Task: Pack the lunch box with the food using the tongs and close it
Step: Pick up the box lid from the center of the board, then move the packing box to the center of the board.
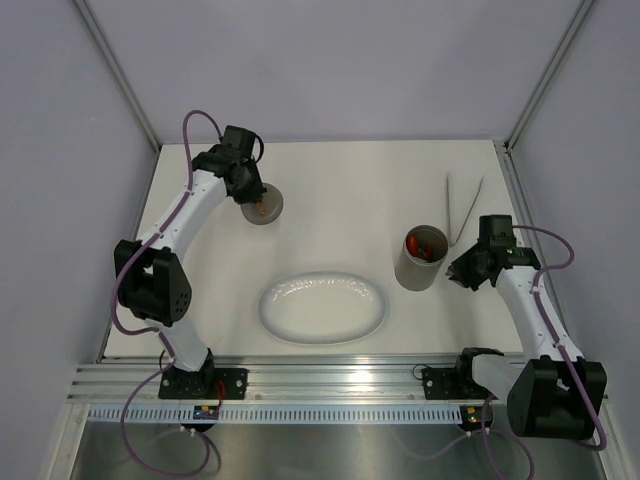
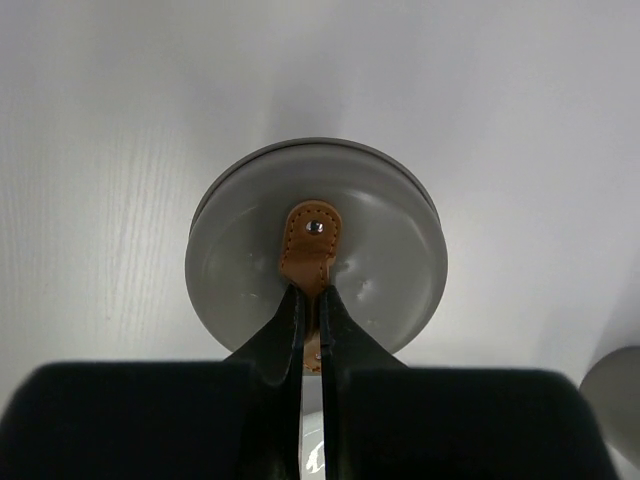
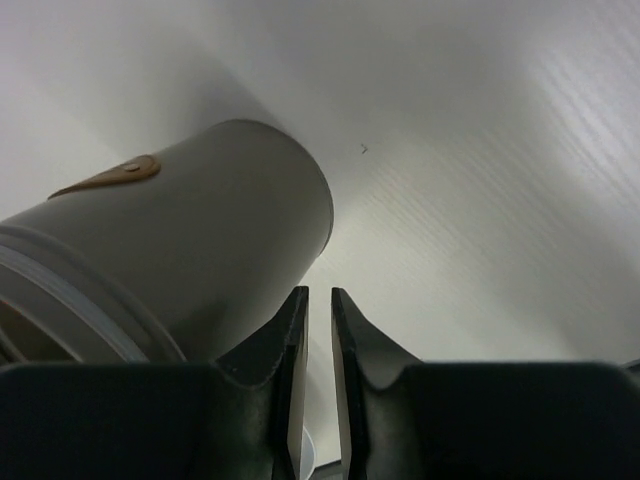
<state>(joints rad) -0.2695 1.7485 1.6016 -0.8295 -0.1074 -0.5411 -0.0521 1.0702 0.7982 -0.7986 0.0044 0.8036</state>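
At ten o'clock on the tabletop [image 1: 330,190], the left gripper [image 2: 312,320] pinches the lid [image 2: 385,250] by its handle, apparently for capping; the lunch box [image 1: 420,265] stands at three o'clock, with the right gripper [image 3: 320,330] beside it, nearly closed and empty.

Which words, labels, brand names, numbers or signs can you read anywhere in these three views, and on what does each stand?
None can be read.
Round grey lid with tan strap handle: no writing, only a rivet.
Dark grey cylindrical lunch box: tan tab bears no writing.
White oval plate and slim silver tongs: plain.
Small coloured part below the left arm's base: too small to read.
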